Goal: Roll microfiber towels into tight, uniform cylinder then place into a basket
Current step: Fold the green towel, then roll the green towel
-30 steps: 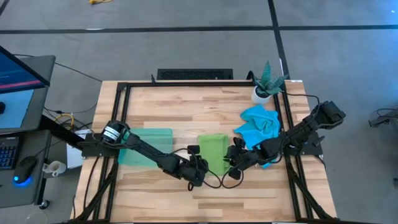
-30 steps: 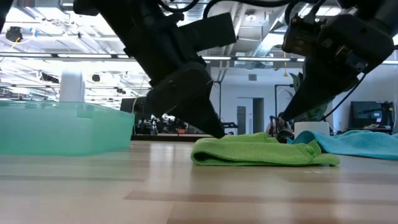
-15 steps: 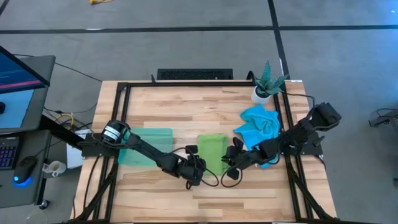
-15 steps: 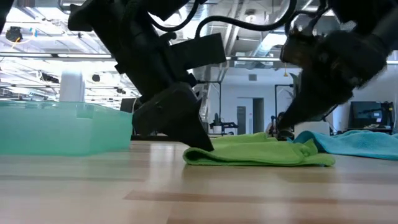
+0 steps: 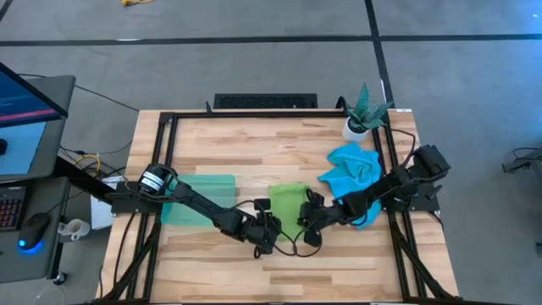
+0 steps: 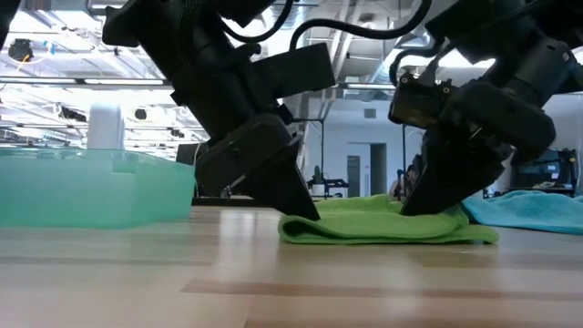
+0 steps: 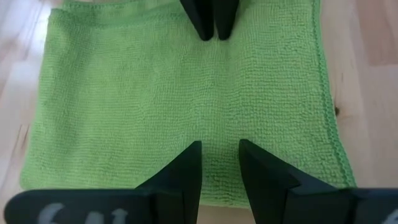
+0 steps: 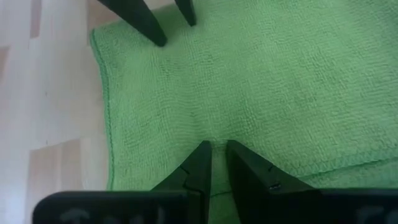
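The folded lime green microfiber towel [image 5: 289,203] lies flat near the middle of the light wooden table [image 5: 254,144], and everything else is placed around it. Toward the left arm's side, just apart from the lime green towel, stands the shallow translucent teal-green plastic basket [image 5: 196,199], partly crossed by the left arm. On the opposite side, close to the lime green towel, the bright sky blue microfiber towel [image 5: 353,172] lies crumpled in a loose heap, with the right arm reaching across its near edge. Beyond the blue towel, at the table's far corner, is a small spiky green plant in a white pot [image 5: 362,113]. A black metal frame [image 5: 169,127] runs around the table's edge.

The lime green towel is a folded rectangle whose long axis runs from the table's near edge toward its far edge; in the low view it shows as a low, flat pad with a doubled edge.

Both grippers meet at the lime green towel's near end and block the view of that edge from above. The left gripper [image 7: 219,163] presses its tips onto the cloth with a narrow gap between the fingers, nothing clearly pinched. The right gripper [image 8: 217,163] has its fingers nearly together, pressing on the lime green towel.
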`<action>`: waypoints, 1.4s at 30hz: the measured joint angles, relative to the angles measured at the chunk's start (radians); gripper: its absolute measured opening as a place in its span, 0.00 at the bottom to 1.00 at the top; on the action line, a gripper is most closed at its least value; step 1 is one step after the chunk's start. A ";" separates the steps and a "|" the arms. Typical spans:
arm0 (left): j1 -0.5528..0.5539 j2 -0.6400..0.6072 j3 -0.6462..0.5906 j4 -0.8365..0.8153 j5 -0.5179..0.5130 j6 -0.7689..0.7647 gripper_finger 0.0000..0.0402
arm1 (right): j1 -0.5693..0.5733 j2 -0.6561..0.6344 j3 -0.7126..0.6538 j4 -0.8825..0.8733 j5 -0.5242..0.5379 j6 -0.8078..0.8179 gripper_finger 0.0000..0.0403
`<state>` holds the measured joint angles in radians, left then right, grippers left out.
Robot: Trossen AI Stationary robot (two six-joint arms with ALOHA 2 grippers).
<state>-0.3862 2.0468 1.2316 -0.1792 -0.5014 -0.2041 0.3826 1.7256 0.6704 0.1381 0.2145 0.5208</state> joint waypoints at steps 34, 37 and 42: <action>-0.216 -0.166 0.002 -0.094 -0.288 0.205 0.25 | 0.265 -0.397 0.055 -0.116 0.206 -0.277 0.19; -0.235 -0.166 0.002 -0.093 -0.293 0.211 0.25 | 0.302 -0.397 0.094 -0.139 0.240 -0.376 0.19; -0.230 -0.166 0.002 -0.093 -0.259 0.187 0.25 | 0.333 -0.397 0.114 -0.183 0.257 -0.477 0.19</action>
<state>-0.6166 1.8809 1.2331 -0.2720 -0.7607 -0.0171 0.7159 1.3289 0.7841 -0.0452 0.4717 0.0439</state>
